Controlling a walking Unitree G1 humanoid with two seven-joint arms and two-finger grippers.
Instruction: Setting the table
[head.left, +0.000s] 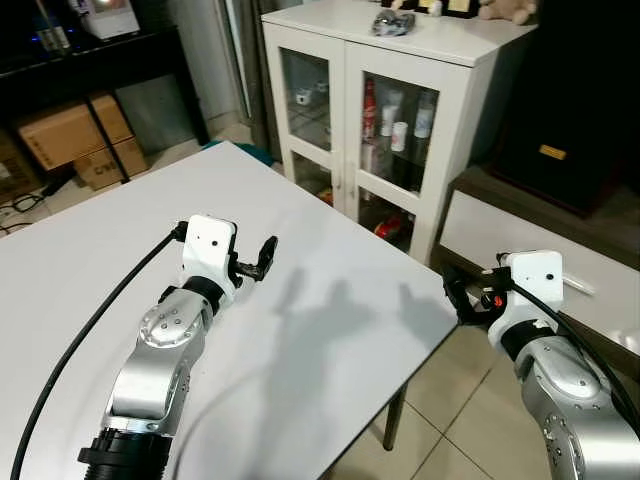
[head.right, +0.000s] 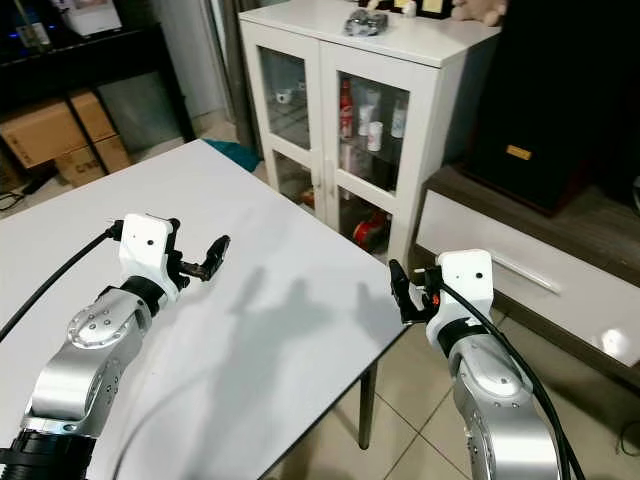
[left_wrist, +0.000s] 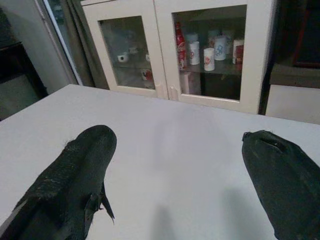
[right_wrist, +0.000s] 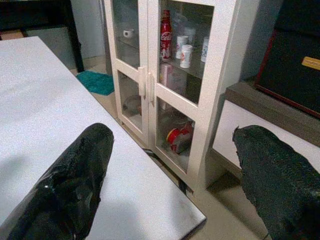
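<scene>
A white table (head.left: 300, 330) is noted across the near field, its surface bare. At one o'clock beyond it, a white glass-door cabinet (head.left: 385, 120) is recorded, with bottles and cups (head.left: 400, 135) held on its shelves; tableware is judged most likely stored there, fragile, smooth and slippery, best taken by the body rather than the rim. The left gripper (head.left: 262, 256) is held above the table, fingers spread and empty. The right gripper (head.right: 402, 290) is held at the table's corner, likewise spread and empty.

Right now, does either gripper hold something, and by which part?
Nothing is held. The left gripper is open above the white rectangular table; the right gripper is open beside the table's corner, with only air between its fingers.
</scene>
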